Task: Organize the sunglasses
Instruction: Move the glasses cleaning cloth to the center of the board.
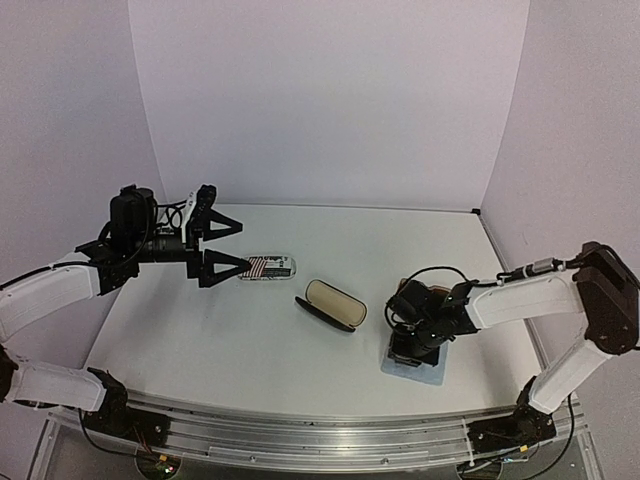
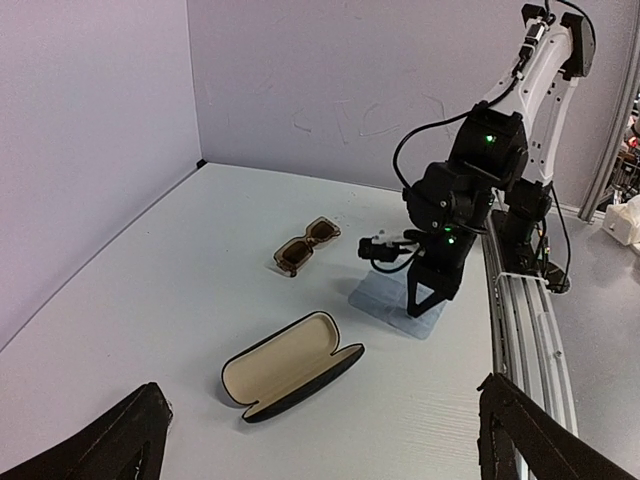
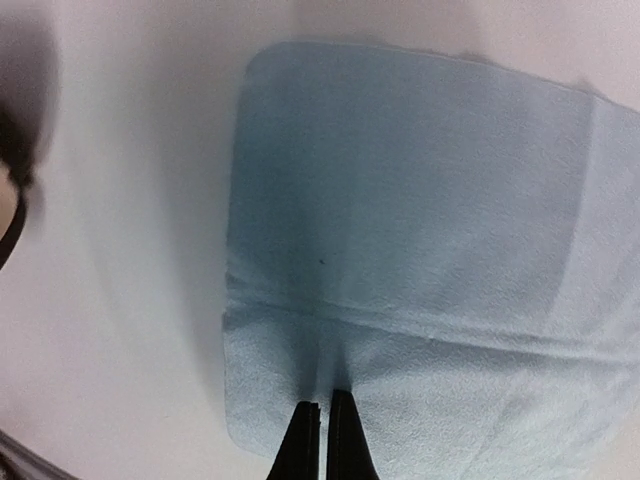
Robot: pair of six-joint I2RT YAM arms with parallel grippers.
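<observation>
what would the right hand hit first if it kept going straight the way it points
The cloth: the right hand points straight down onto it, shut tips at its puckered edge, seemingly pinching it. Under the cloth lies only the table.

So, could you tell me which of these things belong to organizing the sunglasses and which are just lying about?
Belong to the job:
brown sunglasses
white sunglasses, partly hidden

Just lying about:
open black case
striped case
blue cloth
</observation>
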